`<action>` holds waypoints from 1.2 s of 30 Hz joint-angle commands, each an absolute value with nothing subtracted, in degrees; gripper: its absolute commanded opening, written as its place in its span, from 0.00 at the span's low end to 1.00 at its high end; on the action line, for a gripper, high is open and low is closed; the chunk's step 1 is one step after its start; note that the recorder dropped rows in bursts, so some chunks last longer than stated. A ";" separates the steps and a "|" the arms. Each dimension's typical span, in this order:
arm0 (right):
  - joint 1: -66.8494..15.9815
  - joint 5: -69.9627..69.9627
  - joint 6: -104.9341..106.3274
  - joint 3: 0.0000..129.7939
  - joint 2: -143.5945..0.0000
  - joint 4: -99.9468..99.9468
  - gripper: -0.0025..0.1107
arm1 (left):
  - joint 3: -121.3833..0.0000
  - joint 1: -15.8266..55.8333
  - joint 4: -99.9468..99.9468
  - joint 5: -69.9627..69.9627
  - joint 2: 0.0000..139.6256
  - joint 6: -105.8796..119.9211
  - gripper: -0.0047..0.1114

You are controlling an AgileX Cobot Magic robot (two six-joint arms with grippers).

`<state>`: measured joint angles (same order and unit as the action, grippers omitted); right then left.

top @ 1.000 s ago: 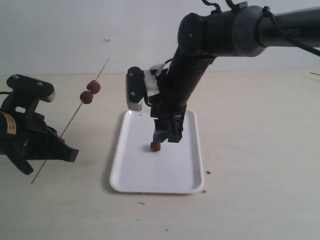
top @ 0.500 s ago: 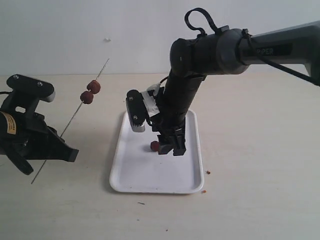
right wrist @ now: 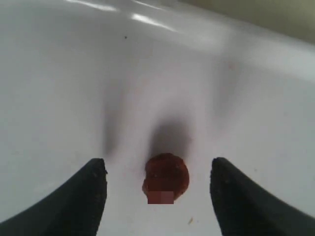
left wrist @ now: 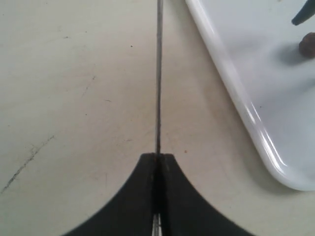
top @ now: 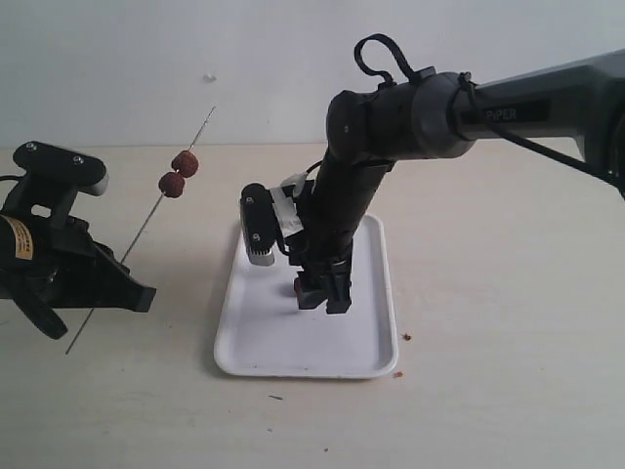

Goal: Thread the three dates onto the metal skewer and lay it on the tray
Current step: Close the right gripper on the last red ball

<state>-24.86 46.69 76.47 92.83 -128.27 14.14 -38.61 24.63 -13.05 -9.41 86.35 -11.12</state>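
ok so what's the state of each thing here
metal skewer: tilted, gripped near lower end
two threaded dates: high on the skewer
loose date: lying on tray
tray: flat on table
left hand: shut on skewer
right hand: open, straddling loose date

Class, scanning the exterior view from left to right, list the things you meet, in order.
left gripper → two dates threaded on the metal skewer → left rim of the tray → loose date → crumb
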 commanded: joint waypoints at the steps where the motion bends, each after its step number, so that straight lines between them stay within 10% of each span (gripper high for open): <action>1: -25.30 45.26 76.45 93.13 -128.85 14.15 0.55 | -38.58 24.41 -12.94 -8.48 85.97 -11.23 0.04; 36: -25.30 46.77 71.04 93.13 -128.85 10.56 0.34 | -38.58 24.41 -13.05 -8.92 85.97 -11.19 0.04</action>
